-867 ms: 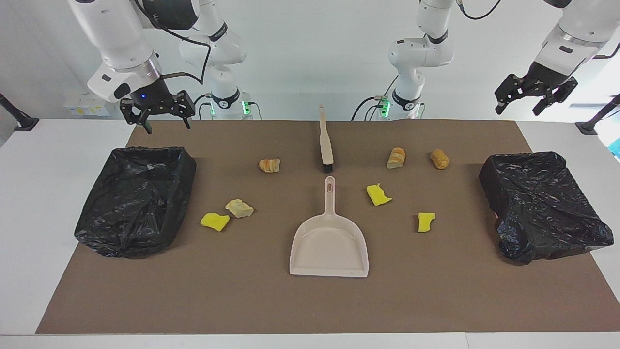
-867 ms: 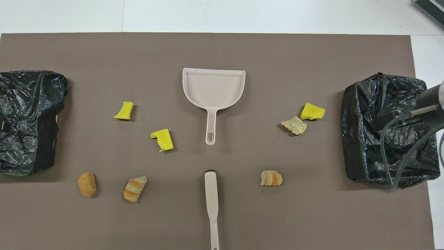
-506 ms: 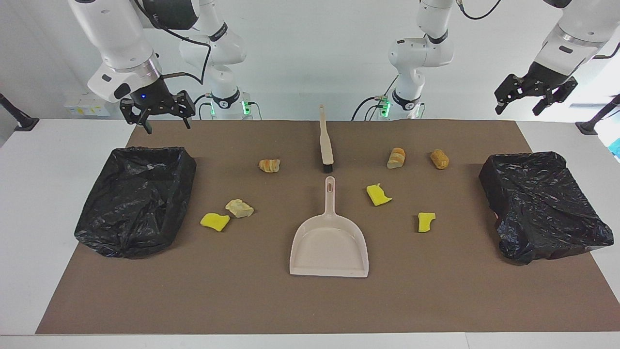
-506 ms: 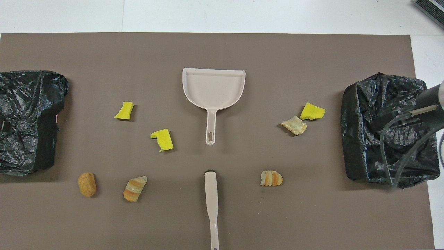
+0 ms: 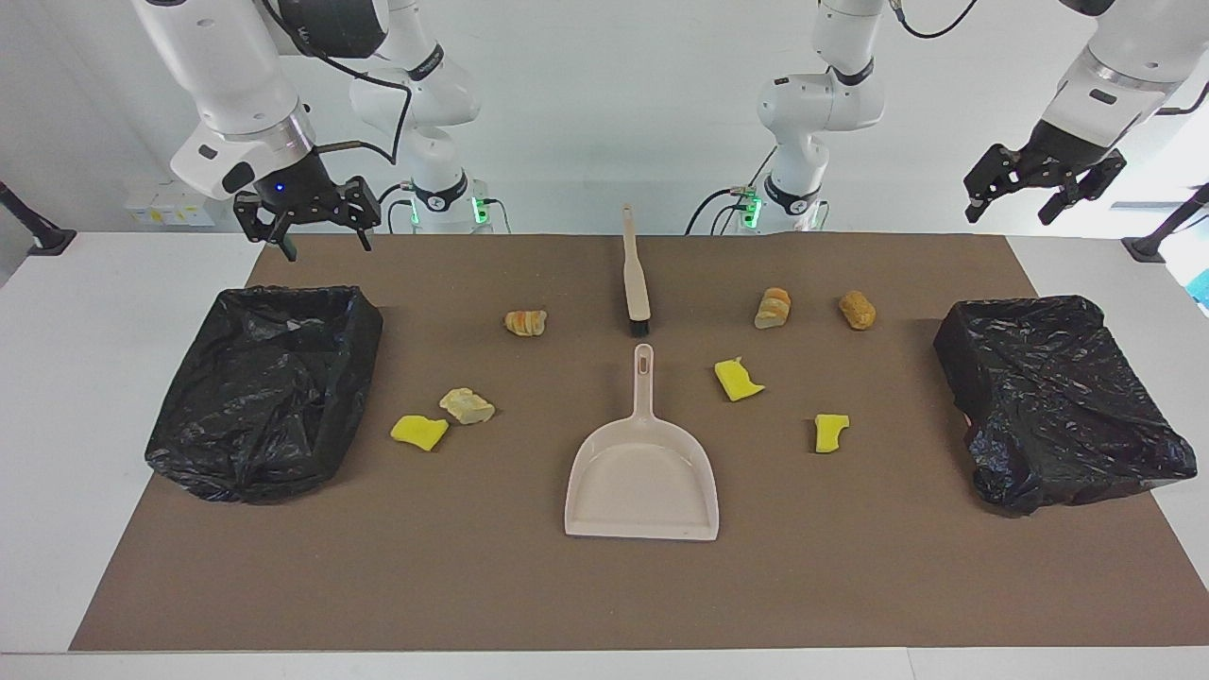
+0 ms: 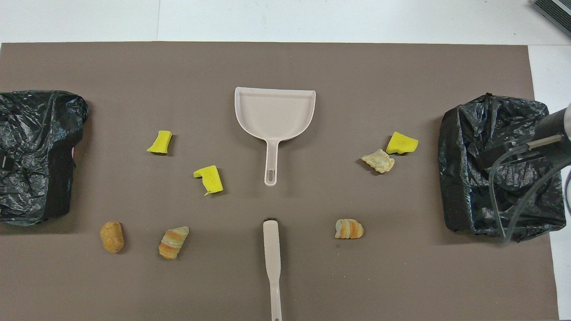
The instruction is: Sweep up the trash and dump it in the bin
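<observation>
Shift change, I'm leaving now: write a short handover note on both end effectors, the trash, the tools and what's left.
Left end effector: open, raised, empty, waiting.
Right end effector: open, empty, above the bin at its end.
Brush and dustpan lie untouched mid-mat.
Trash: all seven scraps on the mat, none in either bin.
Done: nothing. Left: sweep, dump.

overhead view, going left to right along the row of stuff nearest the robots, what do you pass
round brown lump → striped bread roll → brush → second striped roll
</observation>
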`<action>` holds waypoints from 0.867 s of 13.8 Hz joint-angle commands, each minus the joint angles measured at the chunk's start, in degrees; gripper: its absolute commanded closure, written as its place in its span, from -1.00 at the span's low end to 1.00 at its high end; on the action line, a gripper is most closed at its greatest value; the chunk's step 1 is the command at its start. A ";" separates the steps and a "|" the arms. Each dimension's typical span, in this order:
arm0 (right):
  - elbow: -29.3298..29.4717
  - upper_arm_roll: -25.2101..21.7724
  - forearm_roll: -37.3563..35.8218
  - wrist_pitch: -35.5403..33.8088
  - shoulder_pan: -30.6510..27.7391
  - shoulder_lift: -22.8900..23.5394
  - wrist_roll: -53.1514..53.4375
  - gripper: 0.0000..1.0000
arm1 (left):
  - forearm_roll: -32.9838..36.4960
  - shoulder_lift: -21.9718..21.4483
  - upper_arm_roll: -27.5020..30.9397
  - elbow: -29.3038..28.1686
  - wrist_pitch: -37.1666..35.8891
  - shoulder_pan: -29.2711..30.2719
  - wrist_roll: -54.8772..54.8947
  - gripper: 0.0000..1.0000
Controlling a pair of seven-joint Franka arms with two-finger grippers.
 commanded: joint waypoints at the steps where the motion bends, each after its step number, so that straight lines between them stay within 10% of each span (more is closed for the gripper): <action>1: -1.39 0.37 0.96 1.16 -1.00 -1.05 -1.49 -1.00 | 0.49 -1.32 0.18 -1.40 -0.99 -0.74 -0.75 -1.00; 12: -2.79 0.28 0.26 4.21 -0.31 -1.49 -1.93 -1.00 | 0.32 -1.67 0.09 -1.93 -0.64 -1.70 -0.75 -1.00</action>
